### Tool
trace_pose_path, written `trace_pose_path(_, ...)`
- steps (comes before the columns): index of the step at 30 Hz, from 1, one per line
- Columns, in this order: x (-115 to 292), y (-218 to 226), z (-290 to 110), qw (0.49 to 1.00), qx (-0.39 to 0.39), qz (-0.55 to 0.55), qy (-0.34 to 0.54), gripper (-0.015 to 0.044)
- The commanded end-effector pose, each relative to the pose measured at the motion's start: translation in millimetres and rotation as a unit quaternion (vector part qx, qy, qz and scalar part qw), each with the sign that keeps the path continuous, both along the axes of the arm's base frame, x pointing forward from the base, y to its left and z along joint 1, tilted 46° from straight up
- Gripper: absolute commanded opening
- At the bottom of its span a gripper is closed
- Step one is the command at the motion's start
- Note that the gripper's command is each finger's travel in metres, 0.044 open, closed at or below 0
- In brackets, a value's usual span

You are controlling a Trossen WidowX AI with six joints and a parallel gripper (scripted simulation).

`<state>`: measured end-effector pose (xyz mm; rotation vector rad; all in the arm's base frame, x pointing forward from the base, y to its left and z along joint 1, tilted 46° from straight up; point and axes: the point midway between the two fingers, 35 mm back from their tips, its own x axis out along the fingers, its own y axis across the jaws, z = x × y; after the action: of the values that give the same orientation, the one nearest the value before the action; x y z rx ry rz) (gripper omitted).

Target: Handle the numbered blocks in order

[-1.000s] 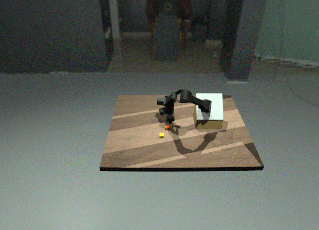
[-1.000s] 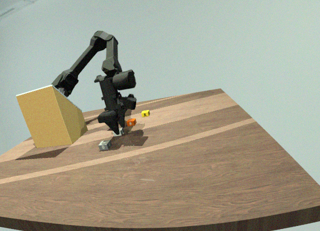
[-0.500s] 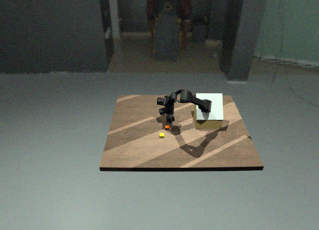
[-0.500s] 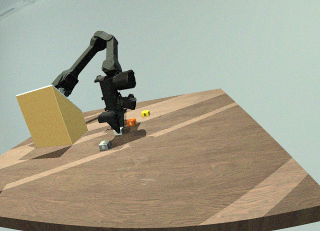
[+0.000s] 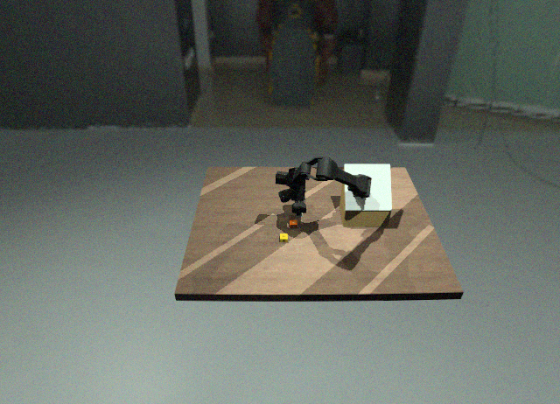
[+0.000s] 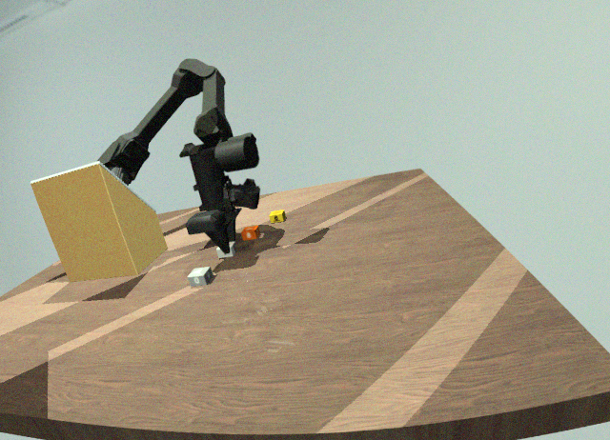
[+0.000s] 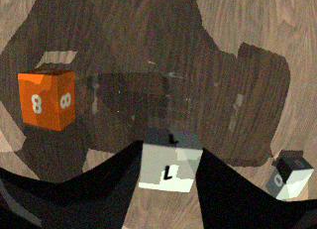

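My gripper point(image 7: 169, 152) point(image 6: 224, 245) point(image 5: 299, 212) is down at the table top, shut on a small white block point(image 7: 166, 171) point(image 6: 227, 254) that sits between the two dark fingers and seems to rest on the wood. Its printed digit looks like a 1, but I cannot read it for sure. An orange block point(image 7: 47, 100) point(image 6: 250, 232) point(image 5: 293, 222) marked 8 lies just to one side, apart from the fingers. A grey block point(image 7: 291, 176) point(image 6: 199, 275) lies on the other side. A yellow block point(image 5: 283, 237) point(image 6: 277, 215) lies beyond the orange one.
The blocks lie in a loose row on the wooden table point(image 5: 316, 264) point(image 6: 344, 302). A large box point(image 5: 367, 191) point(image 6: 93, 224) with yellow sides and a pale top stands by the arm's base, close to the grey block's end of the row.
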<state>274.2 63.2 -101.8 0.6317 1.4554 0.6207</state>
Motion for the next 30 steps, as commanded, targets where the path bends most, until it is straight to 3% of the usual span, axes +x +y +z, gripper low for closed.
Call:
trace_pose_path(1, 0.0, 0.6, 0.1, 1.0, 0.002, -0.001, 0.001, 0.012)
trace_pose_path(2, 0.0, 0.6, 0.1, 1.0, 0.002, -0.001, 0.001, 0.012)
trace_pose_path(13, 0.0, 0.6, 0.1, 1.0, 0.002, -0.001, 0.001, 0.04)
trace_pose_path(22, -0.5, -26.0, 25.1, 1.0, 0.001, -0.001, 0.001, 0.04)
trace_pose_path(30, -2.1, -85.2, 81.0, 1.0, -0.001, -0.001, 0.001, 0.019)
